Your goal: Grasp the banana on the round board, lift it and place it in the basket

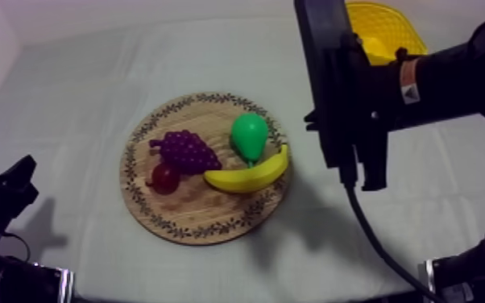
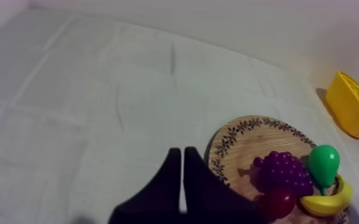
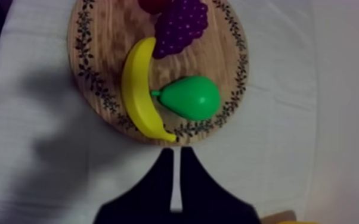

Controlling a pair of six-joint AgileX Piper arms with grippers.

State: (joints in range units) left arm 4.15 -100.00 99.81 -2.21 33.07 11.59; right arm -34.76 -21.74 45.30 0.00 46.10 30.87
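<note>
Top view, left to right: left end effector (image 1: 8,193) sits low at the left edge of the grey-white tabletop (image 1: 76,121), well apart from the board. In the left wrist view its fingers (image 2: 173,173) are pressed together in a narrow wedge with nothing between them, just beside the board's rim.

Round wooden board (image 1: 205,217) with patterned rim lies mid-tabletop. On it: small red fruit (image 1: 165,177) at the left, touching the bunch of grapes (image 1: 185,151) just behind it. Banana (image 1: 250,176) lies on the board's right side, curved along the rim, one end by the grapes. Green pear (image 1: 250,137) is just behind the banana, stem toward it.

Right arm comes in from the upper right, above the tabletop just past the board's right rim. In the right wrist view the right end effector (image 3: 176,152) is pressed together, empty, tips near the banana's end at the rim, not touching.

Yellow basket (image 1: 383,28) is at the far right back, partly hidden behind the right arm.
</note>
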